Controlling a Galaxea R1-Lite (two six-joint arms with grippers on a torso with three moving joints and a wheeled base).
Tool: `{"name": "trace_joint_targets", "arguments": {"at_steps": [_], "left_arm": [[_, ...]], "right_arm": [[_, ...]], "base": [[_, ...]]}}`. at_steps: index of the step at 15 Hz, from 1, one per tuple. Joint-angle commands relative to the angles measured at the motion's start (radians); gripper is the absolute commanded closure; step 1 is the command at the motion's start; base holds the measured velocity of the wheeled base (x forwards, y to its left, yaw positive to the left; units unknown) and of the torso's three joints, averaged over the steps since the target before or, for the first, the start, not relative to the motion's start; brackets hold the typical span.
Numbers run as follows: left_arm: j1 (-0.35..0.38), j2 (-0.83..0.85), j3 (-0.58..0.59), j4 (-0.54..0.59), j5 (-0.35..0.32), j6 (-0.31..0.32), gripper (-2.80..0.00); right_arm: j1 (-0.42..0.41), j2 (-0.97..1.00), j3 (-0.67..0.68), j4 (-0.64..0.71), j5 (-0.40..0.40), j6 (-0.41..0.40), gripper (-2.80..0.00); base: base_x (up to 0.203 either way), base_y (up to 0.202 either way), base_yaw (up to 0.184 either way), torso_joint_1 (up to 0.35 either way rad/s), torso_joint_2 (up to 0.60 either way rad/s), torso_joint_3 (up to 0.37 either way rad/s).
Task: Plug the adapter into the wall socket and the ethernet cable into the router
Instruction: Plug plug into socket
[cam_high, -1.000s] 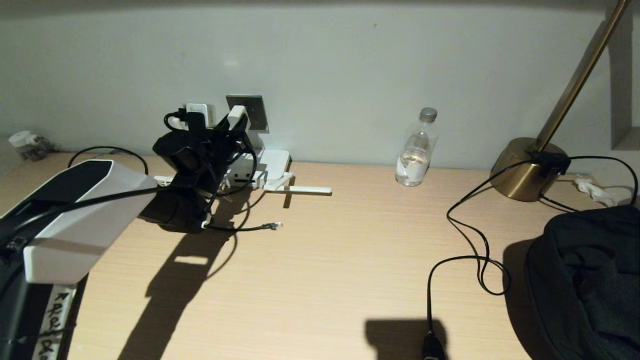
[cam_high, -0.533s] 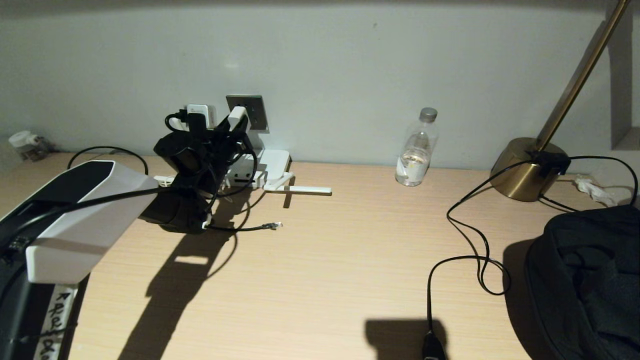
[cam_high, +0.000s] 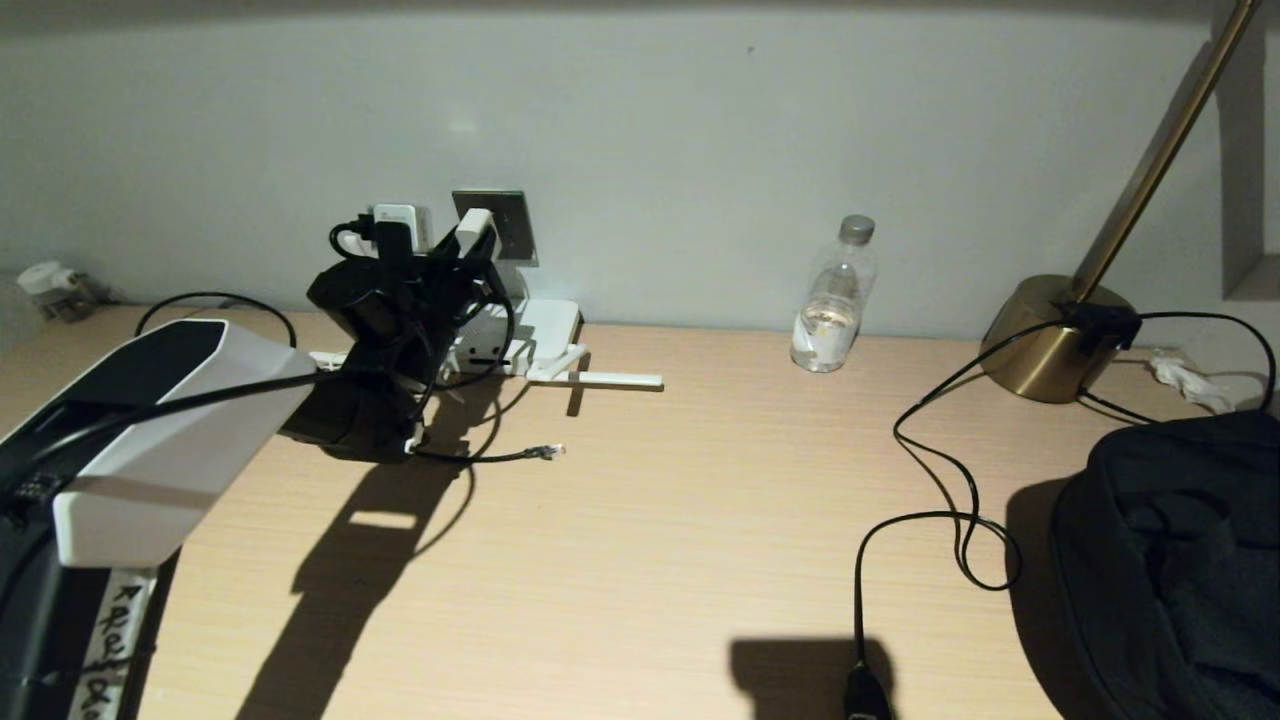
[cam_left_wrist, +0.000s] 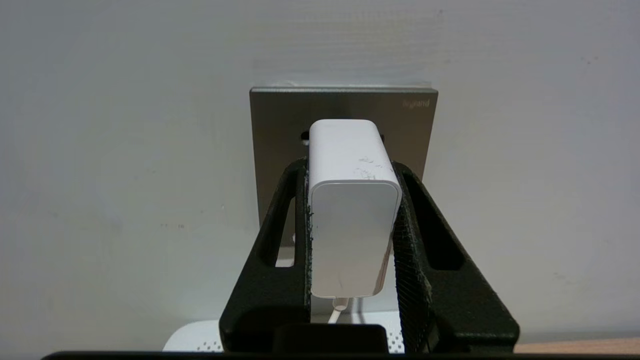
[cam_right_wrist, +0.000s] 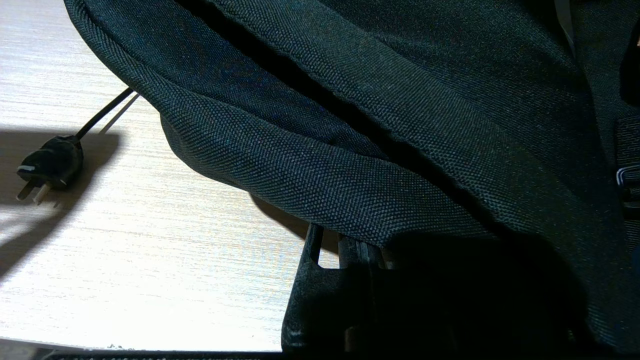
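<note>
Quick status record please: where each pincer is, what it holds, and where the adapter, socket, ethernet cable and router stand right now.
left pincer: shut on the small white rounded plastic adapter, raised at the wall
adapter: nose at the square grey metallic wall socket; seating cannot be told
black ethernet cable: loose on the wooden desk, clear connector unplugged
flat white plastic router: on the desk below the socket, against the wall
right pincer: shut, parked under the black fabric bag
</note>
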Motion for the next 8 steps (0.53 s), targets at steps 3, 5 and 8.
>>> {"name": "trace_joint_targets", "arguments": {"at_steps": [3, 5, 8], "left_arm": [[0.001, 0.021, -0.067, 0.032, 0.0, 0.0, 0.0], [0.001, 0.023, -0.064, 0.032, 0.0, 0.0, 0.0], [0.003, 0.023, -0.06, 0.032, 0.002, 0.0, 0.0]], "right_arm": [[0.0, 0.0, 0.0, 0.0, 0.0, -0.001, 0.0], [0.0, 0.0, 0.0, 0.0, 0.0, -0.001, 0.0], [0.0, 0.0, 0.0, 0.0, 0.0, -0.001, 0.0]], "base": [[0.0, 0.0, 0.0, 0.0, 0.0, 0.0], [0.0, 0.0, 0.0, 0.0, 0.0, 0.0], [0.0, 0.0, 0.0, 0.0, 0.0, 0.0]]}}
